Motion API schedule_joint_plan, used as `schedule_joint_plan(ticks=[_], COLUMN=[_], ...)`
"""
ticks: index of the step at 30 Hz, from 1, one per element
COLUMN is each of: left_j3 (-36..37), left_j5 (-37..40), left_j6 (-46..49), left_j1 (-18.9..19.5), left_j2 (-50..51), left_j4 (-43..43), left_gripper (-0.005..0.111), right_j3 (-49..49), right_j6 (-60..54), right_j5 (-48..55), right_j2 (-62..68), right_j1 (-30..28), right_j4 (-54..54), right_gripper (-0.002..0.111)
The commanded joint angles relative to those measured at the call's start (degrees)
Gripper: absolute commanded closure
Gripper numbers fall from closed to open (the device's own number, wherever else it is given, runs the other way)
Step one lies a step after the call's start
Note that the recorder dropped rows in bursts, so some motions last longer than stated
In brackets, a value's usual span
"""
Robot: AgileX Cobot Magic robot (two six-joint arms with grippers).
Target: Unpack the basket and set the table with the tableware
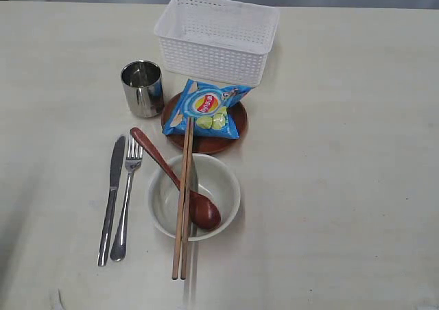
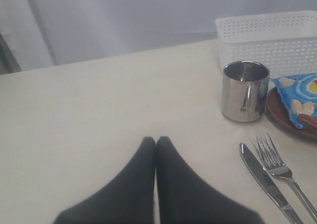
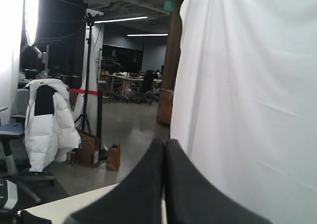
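pale cream table (image 1: 343, 152) backed by white curtain (image 3: 247, 85), with left gripper (image 2: 156, 140) and right gripper (image 3: 164, 143) both pressed together.

The left end effector (image 2: 156, 140) and right end effector (image 3: 164, 142) — each a pair of matte-black wedges tapering to narrow tips.

Blue crisp packet (image 1: 208, 109), toward the far edge of the tabletop (image 1: 343, 159): round red-and-yellow logo (image 1: 204, 104), lettering too blurred to read. No other text legible.
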Motion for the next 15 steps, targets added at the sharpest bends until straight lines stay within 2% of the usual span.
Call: schedule_joint_plan(ticks=[1, 5, 15], left_j3=[0.13, 0.13, 0.13], left_j5=[-0.42, -0.42, -0.42], left_j6=[-0.02, -0.02, -0.02], left_j1=[0.14, 0.14, 0.14], left_j2=[-0.19, -0.19, -0.19], left_j4=[-0.49, -0.49, -0.49], left_gripper=[0.107, 0.107, 0.107], right_j3=[-0.18, -0.18, -0.18], right_j6=[0.00, 0.31, 0.34], right_j5=[-0.02, -0.02, -0.02], right_j2=[-3.01, -5.33, -10.56], right_j1=[-0.77, -4.40, -18.36], right_j4=[-4.59, -5.09, -5.09], right_gripper=[0.109, 0.109, 0.109])
